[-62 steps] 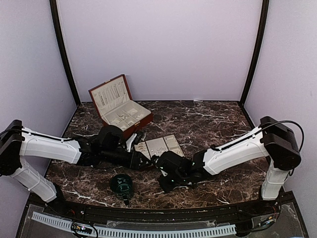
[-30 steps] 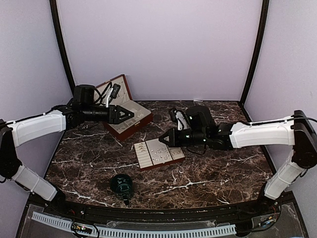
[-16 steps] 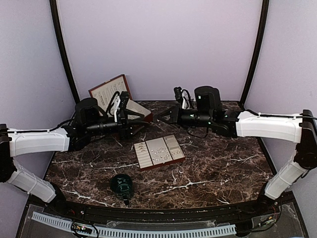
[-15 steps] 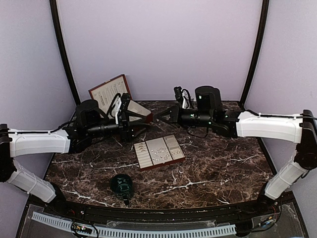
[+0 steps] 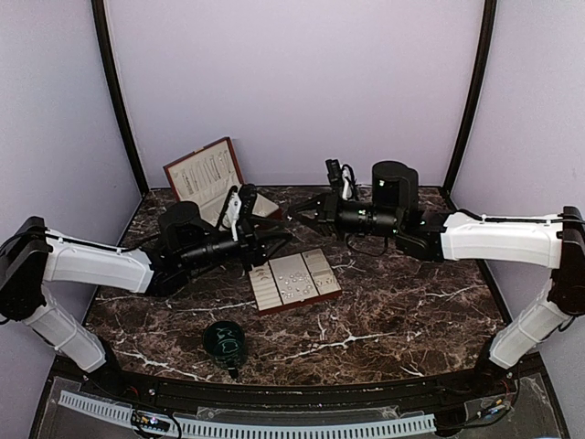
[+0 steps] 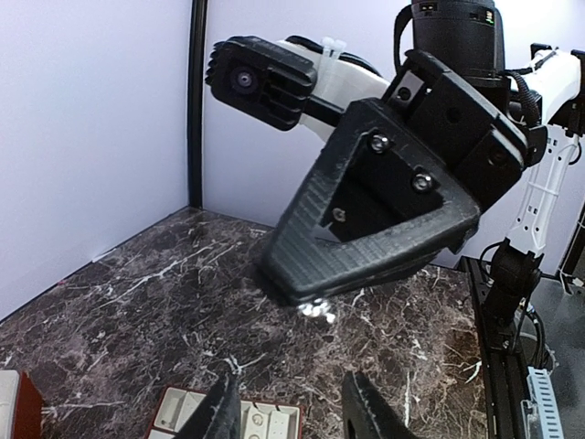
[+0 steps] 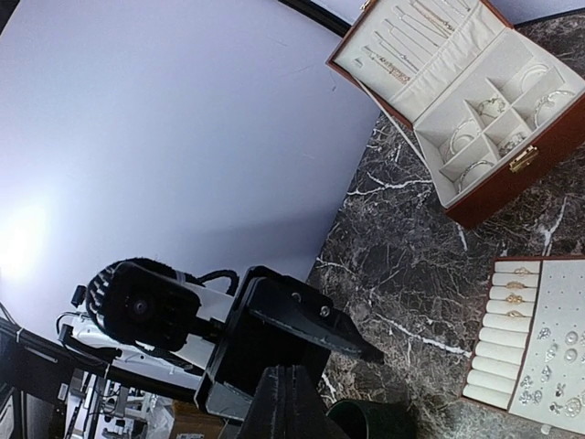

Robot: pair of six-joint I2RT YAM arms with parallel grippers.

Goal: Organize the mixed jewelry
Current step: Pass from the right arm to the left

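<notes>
The mixed jewelry lies as tiny silvery pieces (image 5: 294, 285) on the cream pads of a flat tray (image 5: 315, 294), also seen in the right wrist view (image 7: 556, 358). My right gripper (image 5: 295, 212) hovers above the table behind the tray, pointing left. Its jaws are shut, and a small glinting silvery piece (image 6: 316, 308) hangs at their tip. My left gripper (image 5: 278, 234) faces it tip to tip, a little lower. It is open and empty, its fingers (image 6: 218, 417) apart over the tray's end (image 6: 192, 416).
An open brown jewelry box (image 5: 212, 187) with cream compartments stands at the back left; bracelets and chains show in it in the right wrist view (image 7: 475, 105). A dark green cup (image 5: 224, 339) sits near the front edge, left of centre. The table is dark marble.
My left gripper has moved right and higher, closing on the right gripper's tip. The right gripper has risen. About two seconds ago both were low, by the tray and cup.
</notes>
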